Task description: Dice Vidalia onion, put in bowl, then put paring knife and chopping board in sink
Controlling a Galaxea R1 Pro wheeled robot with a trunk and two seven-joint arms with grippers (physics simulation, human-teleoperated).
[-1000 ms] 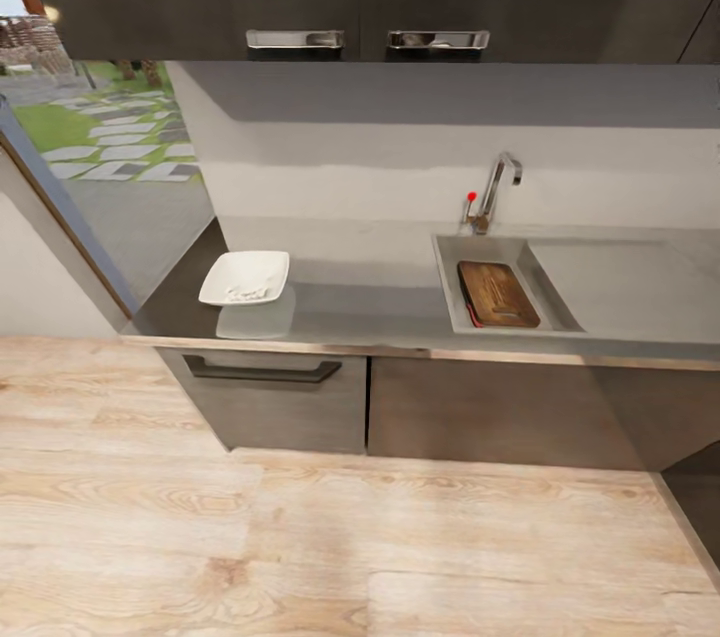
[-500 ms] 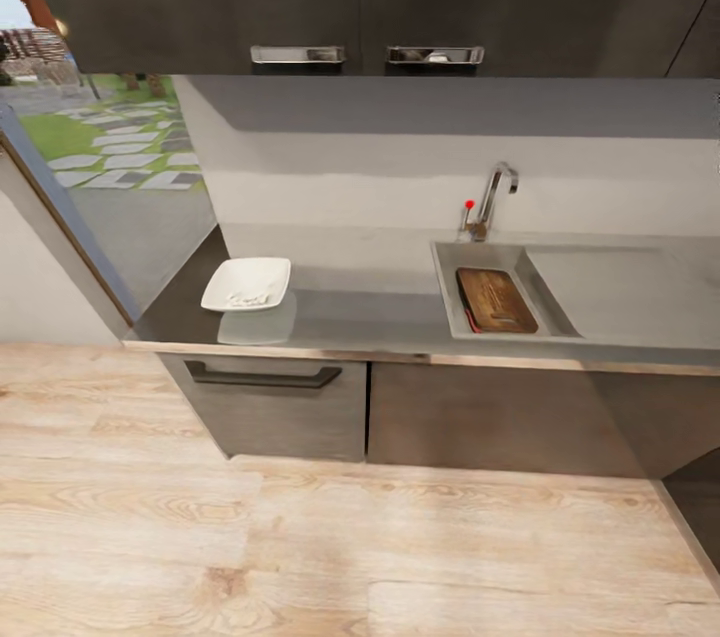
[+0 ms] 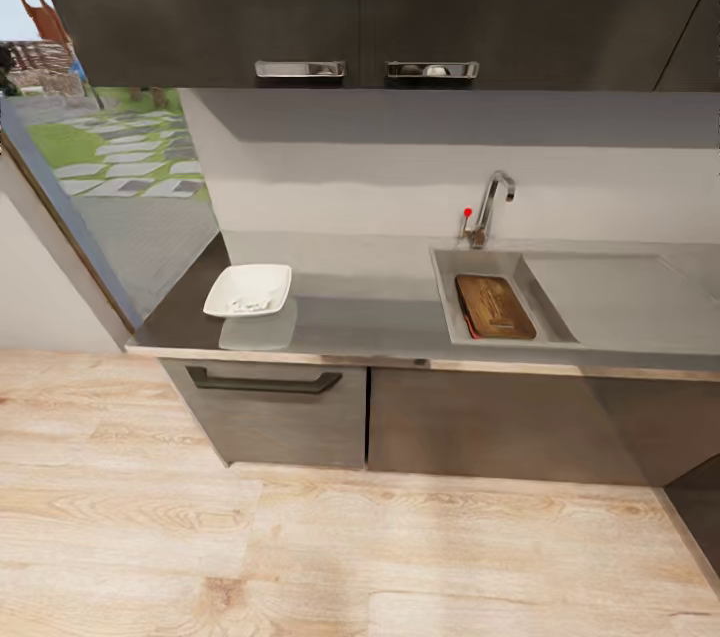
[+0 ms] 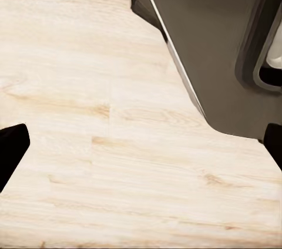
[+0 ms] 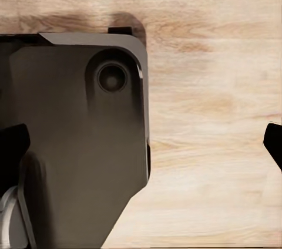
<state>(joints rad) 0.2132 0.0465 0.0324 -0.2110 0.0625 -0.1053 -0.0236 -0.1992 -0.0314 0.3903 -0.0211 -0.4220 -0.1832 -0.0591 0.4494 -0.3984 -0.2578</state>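
Board point(image 3: 495, 306): lies in the sink point(image 3: 452, 294), by its left wall.
Bowl point(image 3: 248, 290): on the counter point(image 3: 380, 317), near its left end.
Floor point(image 3: 300, 547): wide and bare before the cabinets.
Left gripper point(image 4: 141, 149): spread wide, holding nothing.
Right gripper point(image 5: 141, 143): spread wide, holding nothing.

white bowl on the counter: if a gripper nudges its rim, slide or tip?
Probably slides: the bowl looks shallow and wide-based, sitting flat on the smooth, reflective countertop. Its flaring sides might let a downward push on the rim rock it. The small pale onion pieces inside likely add little weight.
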